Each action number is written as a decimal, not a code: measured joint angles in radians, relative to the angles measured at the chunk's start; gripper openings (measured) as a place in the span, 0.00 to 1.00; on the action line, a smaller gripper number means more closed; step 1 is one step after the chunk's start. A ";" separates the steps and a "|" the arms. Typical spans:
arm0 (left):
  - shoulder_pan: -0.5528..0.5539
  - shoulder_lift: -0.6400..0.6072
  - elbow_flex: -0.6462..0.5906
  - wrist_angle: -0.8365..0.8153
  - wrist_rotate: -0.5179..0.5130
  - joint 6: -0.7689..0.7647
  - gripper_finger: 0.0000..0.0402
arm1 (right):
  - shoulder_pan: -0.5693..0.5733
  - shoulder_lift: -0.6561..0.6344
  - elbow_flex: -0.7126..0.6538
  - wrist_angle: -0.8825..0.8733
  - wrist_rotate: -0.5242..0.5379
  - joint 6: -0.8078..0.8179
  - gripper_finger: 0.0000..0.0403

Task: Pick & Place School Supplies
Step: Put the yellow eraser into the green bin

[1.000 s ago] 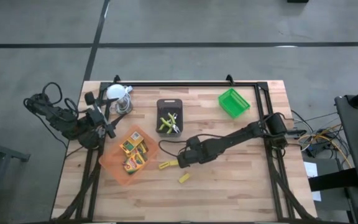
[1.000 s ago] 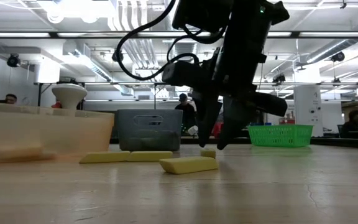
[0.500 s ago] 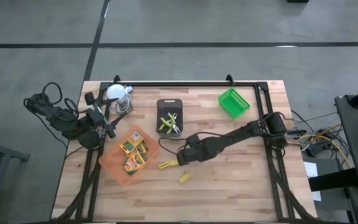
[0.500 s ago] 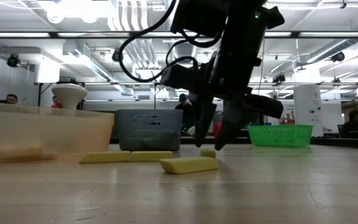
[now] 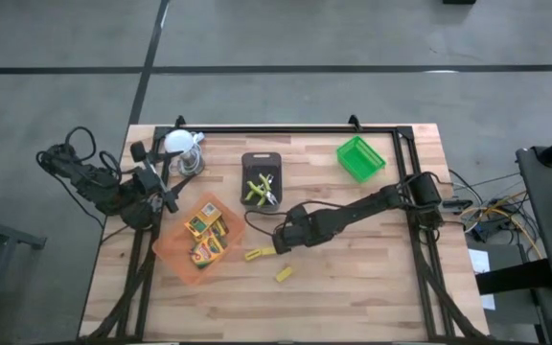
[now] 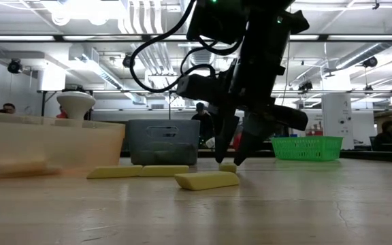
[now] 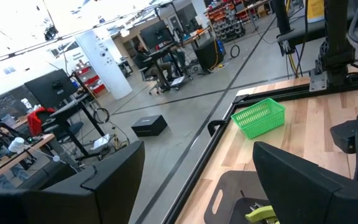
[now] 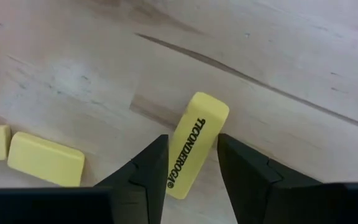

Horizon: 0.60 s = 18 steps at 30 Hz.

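while four yellow blocks (image 8: 191, 144) lie, trays (image 5: 195, 251) number three.

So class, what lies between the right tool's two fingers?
A yellow eraser block printed TICONDEROGA lies between the right tool's fingers, on bare wood; the right wrist view shows it.

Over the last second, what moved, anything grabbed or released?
The right gripper crept slightly toward the tabletop and its fingers narrowed around the yellow eraser, not clearly gripped yet. The other erasers, orange tray, black tray, green basket and left gripper stayed put.
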 joint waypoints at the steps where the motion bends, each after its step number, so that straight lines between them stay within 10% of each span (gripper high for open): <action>1: 0.000 0.000 0.000 0.000 0.000 0.000 0.76 | 0.000 0.000 -0.001 0.002 0.000 -0.004 0.33; 18: 0.000 0.000 0.000 0.000 0.000 0.000 0.76 | 0.000 -0.019 0.034 0.106 0.076 -0.098 0.40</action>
